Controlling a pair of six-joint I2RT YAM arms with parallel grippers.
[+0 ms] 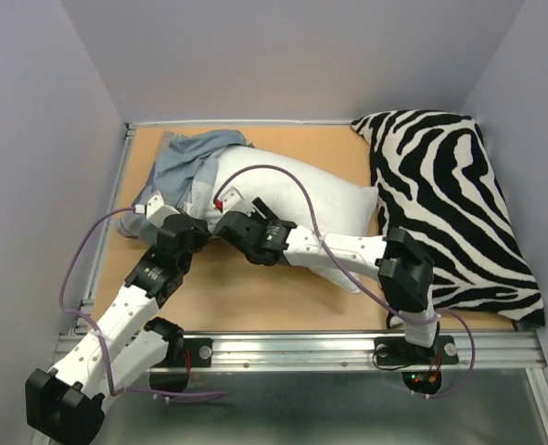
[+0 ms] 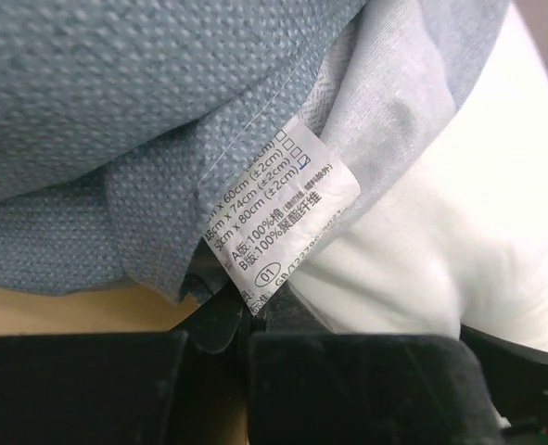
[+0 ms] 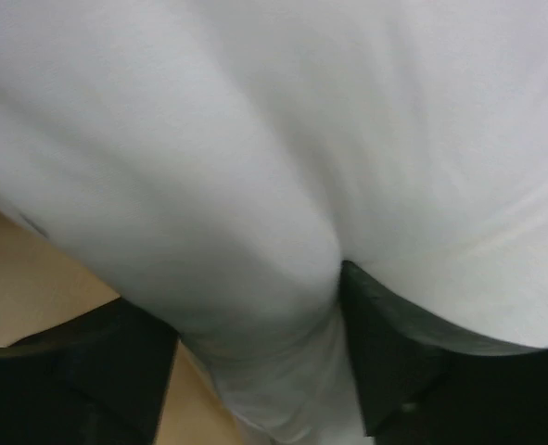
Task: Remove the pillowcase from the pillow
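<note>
Black fingers (image 2: 213,324) of the left gripper (image 2: 246,320) are filling the bottom of the left wrist view. They are pressing together on the hem of the pillowcase (image 1: 195,158), just beside its white care label (image 2: 283,209), so this pincer is closed and gripping the blue-grey fabric.

In the right wrist view, the right gripper (image 3: 246,306) is standing with its jaws spread wide. It is straddling a soft bulge of the pillow (image 1: 301,195) rather than pinching it.

Seen from above, the pillow is lying on the table (image 1: 255,297) with its long axis running left to right. Its right end is resting against the zebra-striped cushion (image 1: 450,185). Its left end is sitting inside the pillowcase, which is bunching at the far left of the table and leaving most of the white pillow bare.

The fabric still covering the pillow is lying beyond and to the left of the left pincer. The case's opening is facing right along the pillow's long axis, so the coming pull is likely calling for travel leftward and away, off that end.

The left arm is the nearer one to the case, rising from its base and bending forward at the elbow to reach the hem. The right arm is folding at its elbow near the cushion and stretching leftward across the pillow's near side, with its wrist ending close beside the left one.
</note>
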